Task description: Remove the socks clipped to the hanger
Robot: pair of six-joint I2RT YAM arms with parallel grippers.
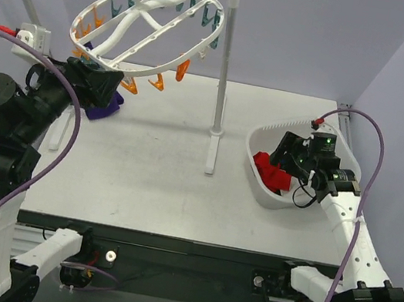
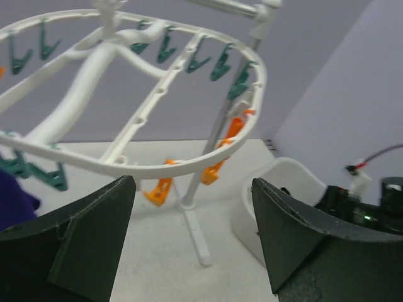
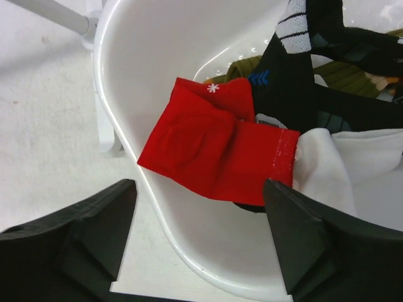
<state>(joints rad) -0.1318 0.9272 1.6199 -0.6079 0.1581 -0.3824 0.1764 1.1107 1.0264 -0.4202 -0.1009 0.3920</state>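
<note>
Left hand gapes empty under the hanger, a purple sock just beside it. Right hand is spread open over the basin holding red, black and white socks.

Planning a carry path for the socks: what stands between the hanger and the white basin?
Only the rail stand's upright post stands between hanger and basin, plain in the top view.

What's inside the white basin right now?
The basin holds a red sock, a black sock with a blue mark, an olive sock and a white sock. Whatever lies beneath the pile is covered.
</note>
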